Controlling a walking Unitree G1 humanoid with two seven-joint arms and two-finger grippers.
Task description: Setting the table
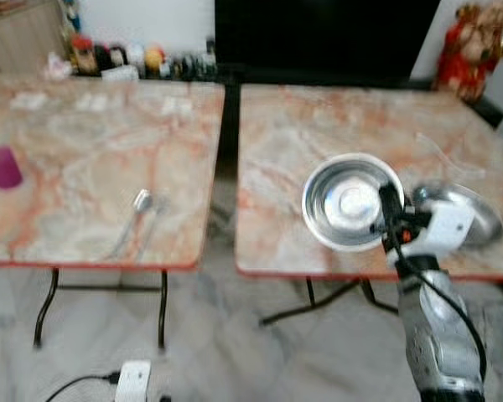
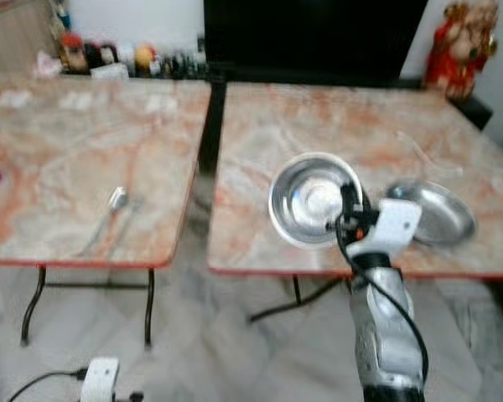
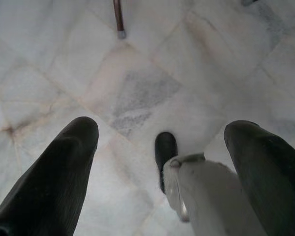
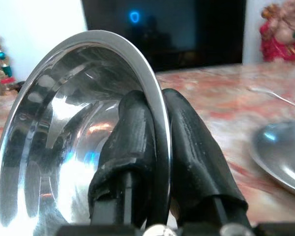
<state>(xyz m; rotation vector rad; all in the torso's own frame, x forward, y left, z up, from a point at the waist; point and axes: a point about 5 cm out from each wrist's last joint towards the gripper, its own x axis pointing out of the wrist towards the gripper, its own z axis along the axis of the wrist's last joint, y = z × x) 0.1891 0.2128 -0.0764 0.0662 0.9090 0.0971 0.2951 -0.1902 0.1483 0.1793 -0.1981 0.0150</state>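
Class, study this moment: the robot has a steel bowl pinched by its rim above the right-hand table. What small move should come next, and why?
Probably lower the steel bowl and level it onto bare tabletop left of the steel plate. The right claw is shut on its rim, one finger inside and one outside, and the bowl is tilted above the table's near edge, so releasing now risks it tipping off.

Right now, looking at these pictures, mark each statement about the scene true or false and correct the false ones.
1. The right gripper pinches the bowl's rim. True.
2. The bowl lies flat on the table. False: it is held tilted on edge.
3. A steel plate sits on the right table. True.
4. The purple cup is on the right table. False: it is on the left table.
5. The left gripper holds a spoon. False: it is open above the floor.
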